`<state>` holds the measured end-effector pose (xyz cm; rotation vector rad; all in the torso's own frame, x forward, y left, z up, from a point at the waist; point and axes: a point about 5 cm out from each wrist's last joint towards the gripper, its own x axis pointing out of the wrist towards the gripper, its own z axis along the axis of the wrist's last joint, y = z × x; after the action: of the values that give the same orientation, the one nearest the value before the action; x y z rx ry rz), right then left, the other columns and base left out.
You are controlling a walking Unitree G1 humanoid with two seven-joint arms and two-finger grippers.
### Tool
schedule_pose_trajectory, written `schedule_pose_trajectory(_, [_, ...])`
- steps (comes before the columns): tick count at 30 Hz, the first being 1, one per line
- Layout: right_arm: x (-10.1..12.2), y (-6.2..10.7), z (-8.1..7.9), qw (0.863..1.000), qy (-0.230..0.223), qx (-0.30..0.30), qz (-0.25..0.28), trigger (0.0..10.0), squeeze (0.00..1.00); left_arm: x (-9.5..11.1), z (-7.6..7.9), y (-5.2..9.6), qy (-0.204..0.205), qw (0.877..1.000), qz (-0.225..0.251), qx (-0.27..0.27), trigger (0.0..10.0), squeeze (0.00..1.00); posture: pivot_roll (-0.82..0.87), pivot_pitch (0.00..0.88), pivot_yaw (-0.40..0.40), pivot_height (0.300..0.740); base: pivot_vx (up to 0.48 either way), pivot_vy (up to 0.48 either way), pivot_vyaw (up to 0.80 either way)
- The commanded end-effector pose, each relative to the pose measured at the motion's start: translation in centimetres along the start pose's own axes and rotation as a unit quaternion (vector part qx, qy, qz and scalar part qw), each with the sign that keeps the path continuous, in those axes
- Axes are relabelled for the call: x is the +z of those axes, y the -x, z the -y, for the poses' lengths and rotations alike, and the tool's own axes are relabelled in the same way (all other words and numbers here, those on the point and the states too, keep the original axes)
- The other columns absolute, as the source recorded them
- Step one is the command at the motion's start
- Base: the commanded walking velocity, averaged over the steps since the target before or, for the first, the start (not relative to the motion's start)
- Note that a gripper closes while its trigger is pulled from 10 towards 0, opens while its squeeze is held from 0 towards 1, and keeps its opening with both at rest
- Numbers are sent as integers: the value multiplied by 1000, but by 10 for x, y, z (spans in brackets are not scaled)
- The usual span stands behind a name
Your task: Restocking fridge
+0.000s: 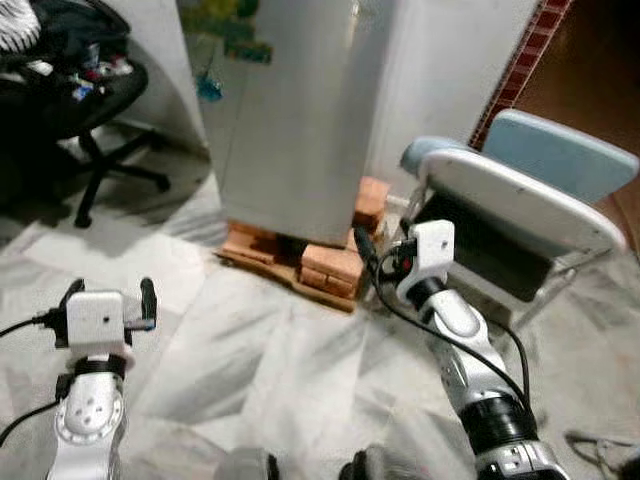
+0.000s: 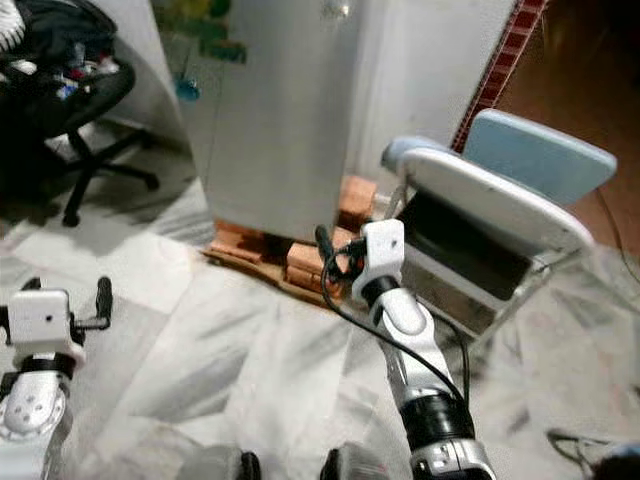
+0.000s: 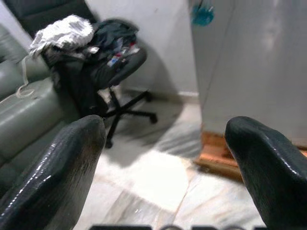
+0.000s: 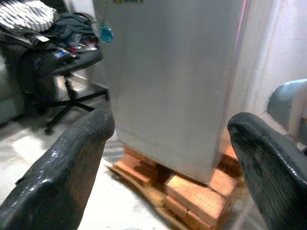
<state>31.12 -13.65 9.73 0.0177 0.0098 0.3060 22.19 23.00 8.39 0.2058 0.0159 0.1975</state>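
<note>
Standing on a stack of bricks (image 1: 330,265), the fridge (image 1: 290,130) rises at twelve o'clock from the robot, door closed, its long axis upright. The right hand (image 1: 375,252) is raised toward its lower corner and is clearly the nearer one, fingers spread wide and empty. The left hand (image 1: 108,298) hovers low at about ten o'clock from the robot, also wide and empty, well apart from the fridge. A folded chair (image 1: 520,190) leans at two o'clock; an office chair (image 1: 90,110) sits at ten. Judging by this, reaching the door falls to the right arm.

Marble floor (image 1: 250,350) — bricks (image 1: 330,265) under fridge (image 1: 290,120), office chair (image 1: 90,110), folding chair (image 1: 520,210).
</note>
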Motion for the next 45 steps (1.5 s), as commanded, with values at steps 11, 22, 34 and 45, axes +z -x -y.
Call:
schedule_pose_trajectory(11, [-5, 15, 11, 999, 2, -41, 6, 10000, 0, 7, 12, 0, 33, 999, 14, -20, 10000, 0, 52, 18, 10, 740, 0, 480, 0])
schedule_pose_trajectory(22, [-9, 18, 16, 998, -2, -59, -7, 10000, 0, 3, 10, -2, 29, 999, 8, -18, 10000, 0, 41, 24, 7, 740, 0, 480, -509])
schedule_pose_trajectory(34, [-10, 16, 14, 998, 0, -55, -9, 10000, 0, 4, 15, -5, 17, 999, 14, -31, 10000, 0, 42, 24, 4, 740, 0, 480, -800])
schedule_pose_trajectory(45, [-4, 9, 17, 998, -2, -57, -1, 10000, 0, 6, 13, -8, 11, 1000, 22, -20, 10000, 0, 38, 21, 2, 740, 0, 479, -800])
